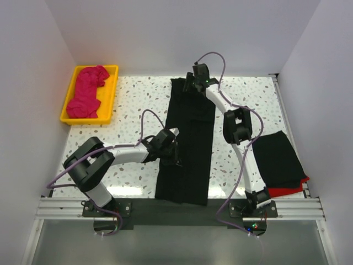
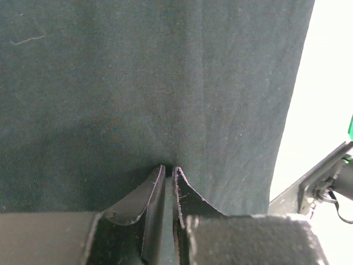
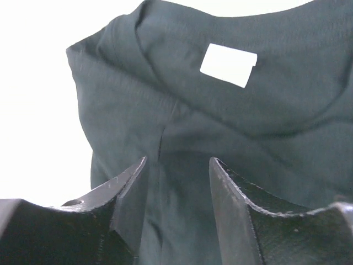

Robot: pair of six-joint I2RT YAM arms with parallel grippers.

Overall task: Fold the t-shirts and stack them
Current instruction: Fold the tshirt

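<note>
Down the middle of the speckled bench [image 1: 138, 99], a long black soft-cloth t-shirt [image 1: 190, 149] [image 2: 165, 83] [image 3: 248, 138] lies folded lengthwise.
Left pincer [image 1: 170, 159] [image 2: 168, 168], jaws narrowed to a slit, nips the strip well in from its left edge, toward the bench's near edge; right pincer [image 1: 190, 84] [image 3: 177, 160], jaws wide, hovers over the white label [image 3: 229, 65] at the shirt's far end.
</note>
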